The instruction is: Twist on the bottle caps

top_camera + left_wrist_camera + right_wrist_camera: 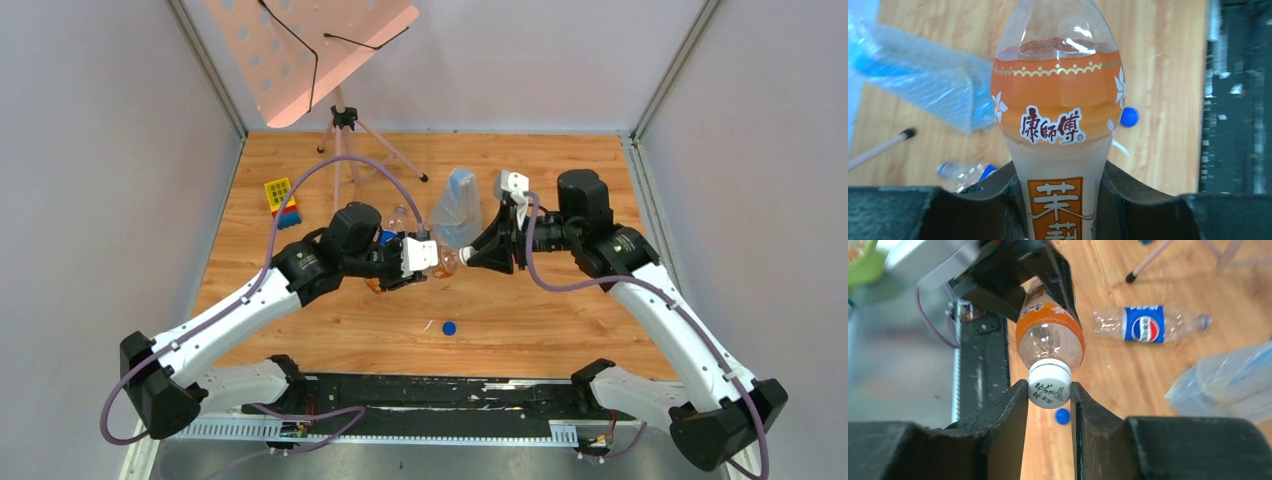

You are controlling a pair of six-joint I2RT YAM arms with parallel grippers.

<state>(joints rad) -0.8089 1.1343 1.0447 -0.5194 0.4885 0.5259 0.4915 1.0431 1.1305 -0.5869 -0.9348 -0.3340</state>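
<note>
My left gripper [425,257] is shut on the orange bottle [1058,115], holding it off the table with its neck towards the right arm. The bottle also shows in the right wrist view [1048,335] with the white cap [1049,385] sitting on its mouth. My right gripper [1049,390] is shut on that white cap, one finger at each side; it meets the bottle mouth in the top view [466,255]. The blue cap [449,327] lies loose on the table and shows in both wrist views [1129,117] [1062,416]. The Pepsi bottle [1148,324] lies on its side, capped.
A bluish see-through plastic bag [458,208] stands just behind the grippers. A pink music stand [340,120] stands at the back. A yellow and blue block toy [281,198] lies at the left. A black rail [420,395] runs along the near edge.
</note>
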